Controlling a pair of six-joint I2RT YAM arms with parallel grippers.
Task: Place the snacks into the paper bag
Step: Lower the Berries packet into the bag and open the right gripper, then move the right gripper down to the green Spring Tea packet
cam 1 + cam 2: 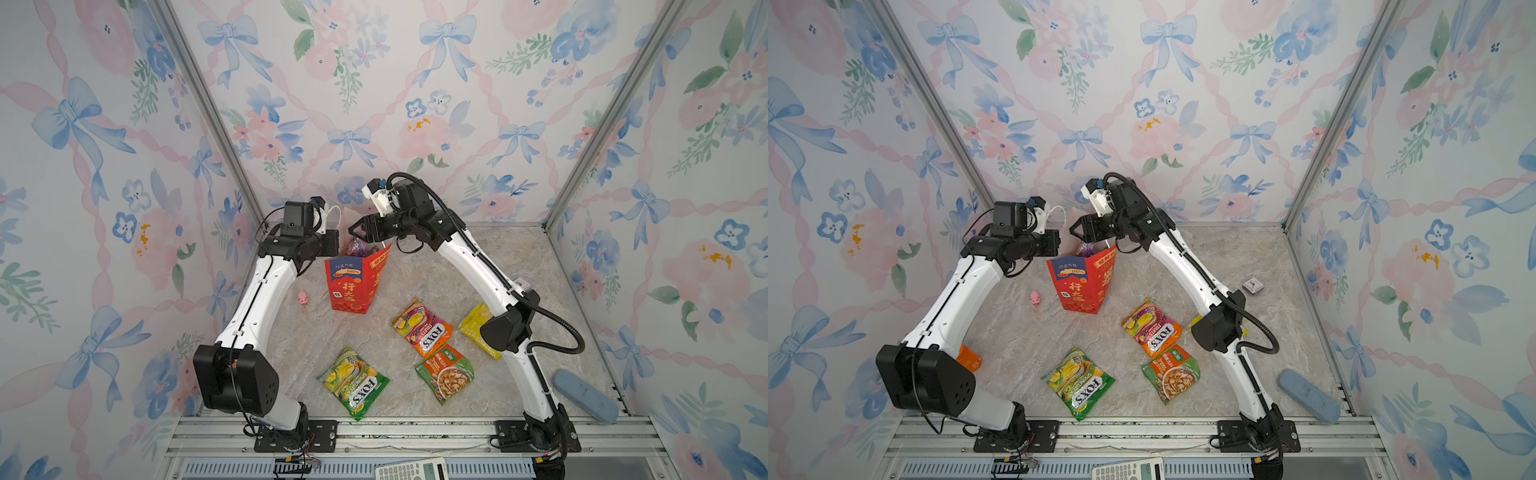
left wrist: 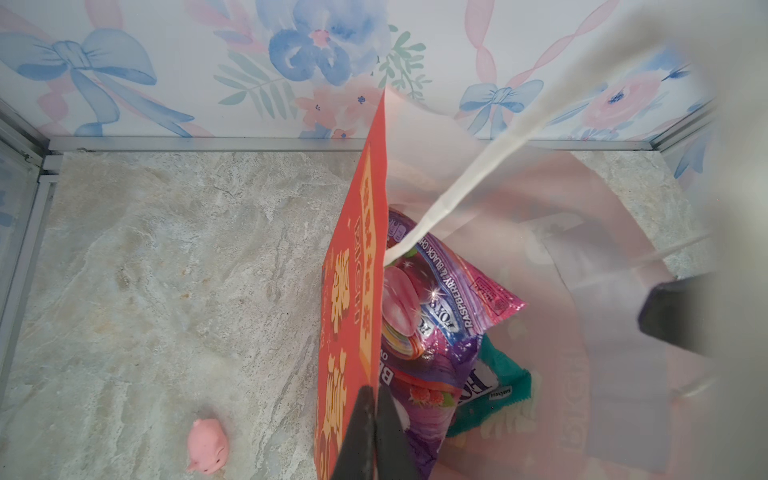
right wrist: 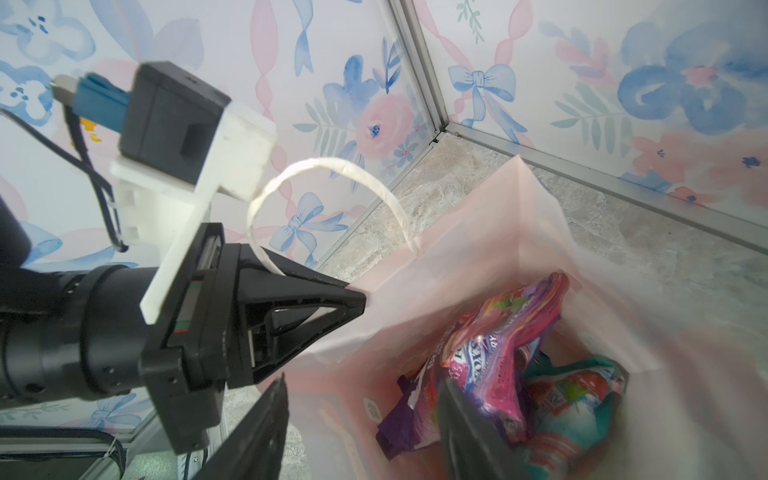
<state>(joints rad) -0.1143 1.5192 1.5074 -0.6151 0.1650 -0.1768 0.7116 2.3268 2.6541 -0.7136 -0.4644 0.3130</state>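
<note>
Left jaws clamped shut on top edge of red paper bag (image 1: 353, 286); bag upright on counter (image 1: 307, 345). Right jaws wide apart over bag mouth. Pink-purple packet (image 3: 498, 345) and teal packet (image 3: 582, 395) lay inside bag. Green packet (image 1: 353, 382), orange packet (image 1: 424, 328), green-orange packet (image 1: 444, 374) and yellow packet (image 1: 473, 324) lay on counter.

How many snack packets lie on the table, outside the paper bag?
4: green FOX'S packet at front; orange FOX'S packet mid-table; green-orange packet before it; yellow packet partly behind the right arm. Arms may hide others.
</note>
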